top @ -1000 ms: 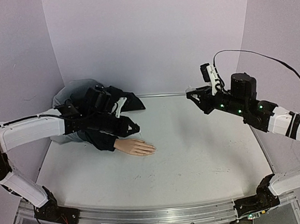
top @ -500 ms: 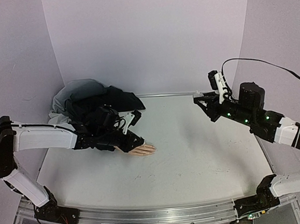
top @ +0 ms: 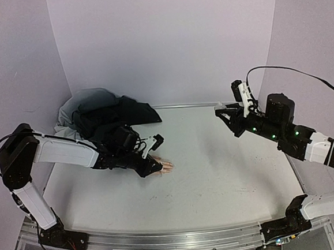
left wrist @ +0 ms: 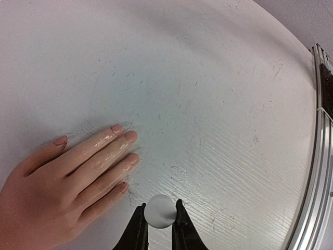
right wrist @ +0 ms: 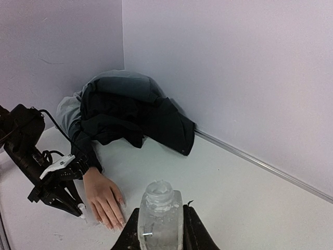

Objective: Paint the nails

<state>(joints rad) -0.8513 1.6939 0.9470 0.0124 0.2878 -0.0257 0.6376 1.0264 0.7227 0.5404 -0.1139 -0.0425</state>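
Left hand (left wrist: pixel 158 209): pinching a small white round-ended piece (left wrist: pixel 159 213), low over the desk (left wrist: pixel 218 83), just beside the little finger. Mannequin hand (left wrist: pixel 62 177) lies palm down, fingers outstretched. The nails (left wrist: pixel 117 128) at its fingertips look pinkish. Dark sleeve (right wrist: pixel 89 151) runs back into a clothing heap (right wrist: pixel 130 109). Right hand (right wrist: pixel 160 221): held high, well apart, clamped on an uncapped clear bottle (right wrist: pixel 159 205).

**Top view: your left gripper (top: pixel 154 166) set low over the mannequin hand (top: pixel 165 166).**
You see only the hand's pale fingertips (top: pixel 170 167) past the gripper, lying on the white table (top: pixel 217 173). Your right gripper (top: pixel 221 111) hangs raised at the far right, well apart. A dark garment heap (top: pixel 111 112) sits in the back-left corner.
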